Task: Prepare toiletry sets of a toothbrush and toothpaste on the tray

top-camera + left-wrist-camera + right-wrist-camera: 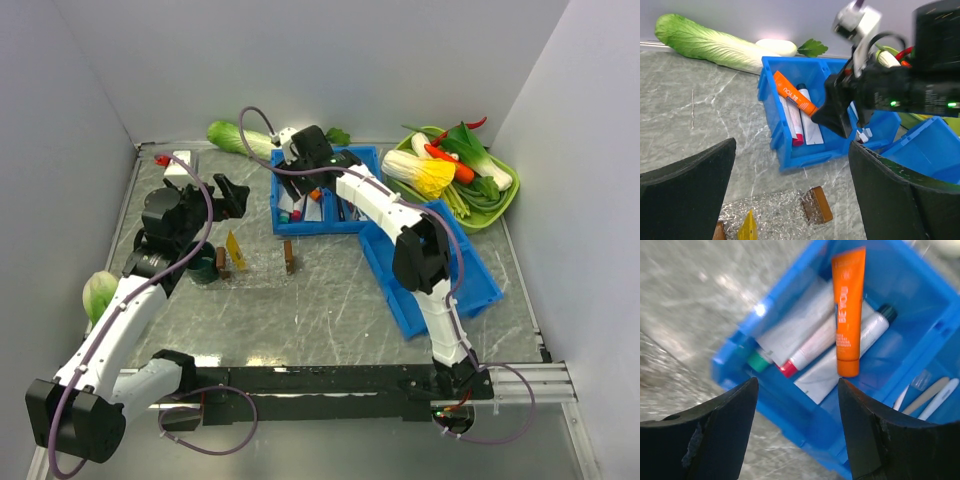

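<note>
Toothpaste tubes lie in the left blue bin [281, 222]: an orange tube [847, 310] on top of white tubes with red and green caps. My right gripper [797, 382] hovers open just above them, nothing between its fingers. Slim white and beige toothbrush handles [927, 396] show in the neighbouring compartment. A yellow toothpaste tube [235, 248] rests on the clear tray [772, 215], a faint frosted patch in front of the bin. My left gripper [792, 145] stands wide open and empty above the tray's far edge, facing the bin [805, 155].
Two small brown blocks [289, 257] [220, 258] sit on the tray. A second blue bin [480, 285] lies at the right. A green dish [500, 210] of vegetables stands at the back right, a cabbage [232, 137] at the back wall, another green vegetable [98, 293] at the left.
</note>
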Available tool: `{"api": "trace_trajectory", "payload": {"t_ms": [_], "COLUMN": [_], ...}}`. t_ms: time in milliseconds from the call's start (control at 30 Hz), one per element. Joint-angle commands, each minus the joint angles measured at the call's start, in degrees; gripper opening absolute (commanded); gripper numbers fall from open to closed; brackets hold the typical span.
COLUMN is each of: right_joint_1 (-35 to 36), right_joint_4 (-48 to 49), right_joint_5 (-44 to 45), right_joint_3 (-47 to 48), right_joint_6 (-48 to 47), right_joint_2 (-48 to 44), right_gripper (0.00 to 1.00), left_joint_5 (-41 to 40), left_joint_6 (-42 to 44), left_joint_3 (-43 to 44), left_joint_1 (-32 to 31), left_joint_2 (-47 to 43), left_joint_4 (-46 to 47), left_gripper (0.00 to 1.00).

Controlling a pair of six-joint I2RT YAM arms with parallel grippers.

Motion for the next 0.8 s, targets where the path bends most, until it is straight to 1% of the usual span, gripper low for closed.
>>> {"api": "trace_trajectory", "payload": {"t_ms": [0, 267, 467, 633, 667, 767], "right_joint_1": [-1.85, -3.44, -3.35, -3.44, -3.35, -3.44], "right_joint_4": [0.91, 1.8, 1.53, 2.76, 2.85, 3.73], "right_joint_5": [-3.59, -3.07, -0.53, 1.15, 2.89, 4.39], "right_joint_3": [2.78, 6.11, 8.14, 8.14, 8.23, 8.32], "right_joint_6": [-4.67, -6.26, -8.45, -9.69, -9.95, -11.0], "right_joint_2": [1.25, 6.88, 11.8, 13.38, 13.73, 14.79], "right_gripper": [0.72, 0.72, 0.73, 0.73, 0.73, 0.73], "left_joint_5": [-1.44, -0.3, 0.05, 0.32, 0.23, 0.32], "left_joint_6": [-0.45, -0.71, -0.71, -0.8, -0.72, -0.71], "left_joint_3": [2.27, 2.18, 2.27, 2.27, 2.18, 2.27], "left_joint_1": [-0.06, -0.06, 0.02, 0.02, 0.02, 0.11], "left_joint_2": [-1.27, -1.45, -1.36, -1.1, -1.18, -1.18], "left_joint_4": [0.79, 1.05, 1.14, 1.14, 1.14, 1.14], "left_gripper": [0.99, 0.99, 0.99, 0.99, 0.99, 0.99]}}
